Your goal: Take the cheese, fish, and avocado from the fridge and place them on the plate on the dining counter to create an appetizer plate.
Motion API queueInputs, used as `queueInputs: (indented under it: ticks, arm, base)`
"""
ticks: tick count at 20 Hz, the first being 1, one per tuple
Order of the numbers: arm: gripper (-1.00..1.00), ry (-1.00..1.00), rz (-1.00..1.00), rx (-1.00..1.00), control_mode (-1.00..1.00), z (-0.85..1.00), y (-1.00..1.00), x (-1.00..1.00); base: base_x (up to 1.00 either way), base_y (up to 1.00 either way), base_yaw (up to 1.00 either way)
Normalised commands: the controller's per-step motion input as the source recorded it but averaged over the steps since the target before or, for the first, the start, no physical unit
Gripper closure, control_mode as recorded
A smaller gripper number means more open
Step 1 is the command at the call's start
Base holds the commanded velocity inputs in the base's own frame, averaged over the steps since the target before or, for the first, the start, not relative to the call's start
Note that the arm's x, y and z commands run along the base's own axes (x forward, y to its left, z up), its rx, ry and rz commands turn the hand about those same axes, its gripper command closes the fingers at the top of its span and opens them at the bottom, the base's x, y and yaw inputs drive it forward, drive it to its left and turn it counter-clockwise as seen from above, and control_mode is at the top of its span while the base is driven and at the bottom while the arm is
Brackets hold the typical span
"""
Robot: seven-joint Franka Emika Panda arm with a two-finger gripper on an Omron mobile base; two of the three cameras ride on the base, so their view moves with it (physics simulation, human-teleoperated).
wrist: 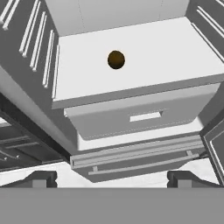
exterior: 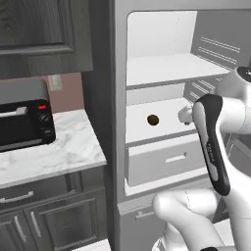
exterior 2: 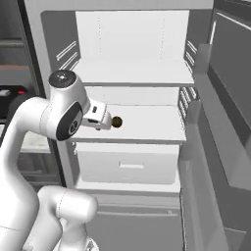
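The fridge [exterior: 120, 98] stands open, with a white interior and white shelves. The avocado [exterior: 153, 119], a small dark brown-green ball, sits alone on the middle shelf [wrist: 153, 65]. In the hand view the avocado [wrist: 116, 60] lies ahead of and above my fingertips [wrist: 41, 178]. My gripper [wrist: 113, 179] is open wide with nothing between its jaws. It hovers outside the fridge, well short of the avocado [exterior 2: 117, 121]. From the left base view, the gripper [exterior: 185, 115] is to the avocado's right. The cheese, fish, plate and dining counter are out of view.
A white drawer [exterior: 166, 159] sits under the middle shelf. The open fridge door [exterior 2: 220, 122] juts out on the right. Left of the fridge, a black toaster oven [exterior: 24, 125] stands on a marble worktop [exterior: 59, 154] over dark cabinets.
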Motion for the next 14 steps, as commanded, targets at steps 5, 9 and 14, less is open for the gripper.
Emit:
queueInputs:
  ticks: [5, 9, 14]
  arm:
    - [-1.0, 0.0, 0.0, 0.0, 1.0, 0.0, 0.0, 0.0]
    - [-1.0, 0.0, 0.0, 0.0, 1.0, 0.0, 0.0, 0.0]
    - [-1.0, 0.0, 0.0, 0.0, 1.0, 0.0, 0.0, 0.0]
  base:
    - [-0.09, -0.63, 0.2]
    - [-0.59, -0.29, 0.13]
    - [-0.05, 0.46, 0.01]
